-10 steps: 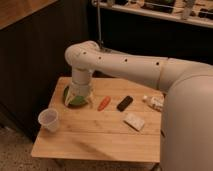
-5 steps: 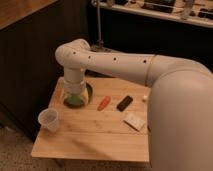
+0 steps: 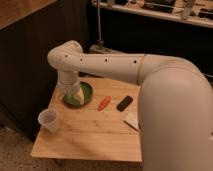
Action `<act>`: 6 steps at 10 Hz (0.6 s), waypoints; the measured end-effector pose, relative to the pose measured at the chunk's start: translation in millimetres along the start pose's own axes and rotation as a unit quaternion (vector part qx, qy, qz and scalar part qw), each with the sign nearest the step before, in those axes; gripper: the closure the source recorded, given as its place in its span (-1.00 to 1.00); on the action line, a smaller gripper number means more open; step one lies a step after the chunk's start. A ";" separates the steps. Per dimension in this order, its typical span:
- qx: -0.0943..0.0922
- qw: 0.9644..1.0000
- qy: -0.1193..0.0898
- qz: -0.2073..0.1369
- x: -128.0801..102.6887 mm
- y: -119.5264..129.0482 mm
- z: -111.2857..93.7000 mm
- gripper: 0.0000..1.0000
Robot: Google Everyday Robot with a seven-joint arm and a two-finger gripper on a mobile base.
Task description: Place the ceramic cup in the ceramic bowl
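The ceramic cup point(image 3: 48, 119) is small, whitish and see-through-looking. It stands upright near the front left corner of the wooden table point(image 3: 90, 137). The ceramic bowl point(image 3: 85, 96), green inside with a dark rim, sits behind and to the right of the cup, at the table's back left. A pale yellow finger of my gripper shows over the bowl. My white arm reaches in from the right, bends at the upper left and drops down. The gripper point(image 3: 68, 91) hangs over the bowl's left edge, above and behind the cup and apart from it.
An orange-red object point(image 3: 103, 103), a black oblong object point(image 3: 124, 103) and a white packet point(image 3: 132, 121) lie on the table right of the bowl. A dark cabinet wall stands behind and to the left. My arm's bulk covers the table's right side.
My arm has swung to the left, and the gripper has shifted from over the bowl's middle towards its left edge. The cup and the other objects have not moved.
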 end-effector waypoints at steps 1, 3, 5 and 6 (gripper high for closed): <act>0.000 1.000 0.000 -0.005 0.1 -7.2 2.7 -0.40; -0.002 1.000 0.003 -0.013 2.4 -26.0 8.0 -0.40; -0.008 1.000 0.005 -0.016 2.6 -25.2 11.3 -0.40; -0.010 1.000 0.006 -0.016 3.7 -21.2 15.4 -0.40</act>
